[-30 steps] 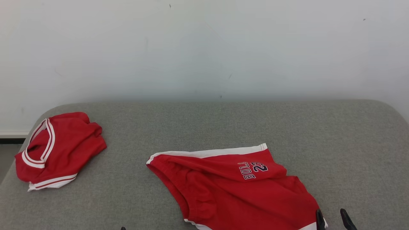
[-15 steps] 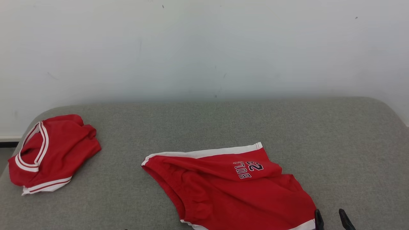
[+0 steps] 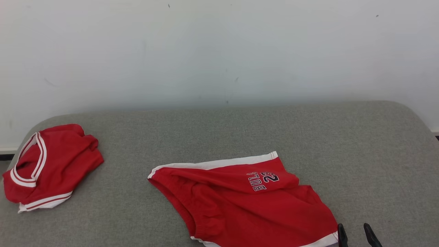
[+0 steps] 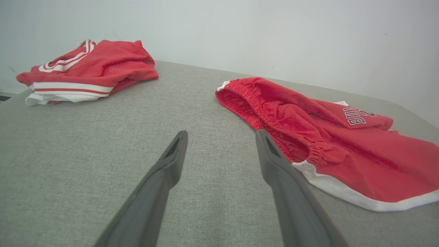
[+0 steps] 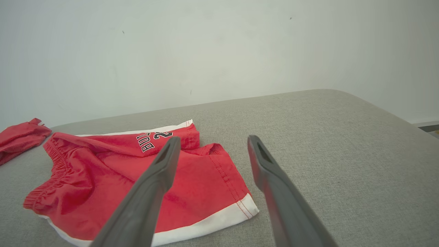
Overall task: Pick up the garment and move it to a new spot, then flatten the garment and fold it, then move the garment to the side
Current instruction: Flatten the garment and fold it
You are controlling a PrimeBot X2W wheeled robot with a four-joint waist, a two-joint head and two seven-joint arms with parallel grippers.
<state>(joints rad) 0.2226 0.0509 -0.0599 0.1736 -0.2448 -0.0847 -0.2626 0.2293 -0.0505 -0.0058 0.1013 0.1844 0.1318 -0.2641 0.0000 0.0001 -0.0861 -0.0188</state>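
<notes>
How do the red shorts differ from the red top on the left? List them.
The red shorts lie spread out, rumpled; the red top is a compact bundle. The shorts carry dark lettering; the top shows striped neck trim. Both are red with white edging, on the grey surface.

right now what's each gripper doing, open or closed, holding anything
left gripper: open, holding nothing
right gripper: open, holding nothing

Your grey padded table (image 3: pixel 240 133) holds red shorts (image 3: pixel 236 206) by its front edge, a red top (image 3: pixel 58 164) at its left edge.
</notes>
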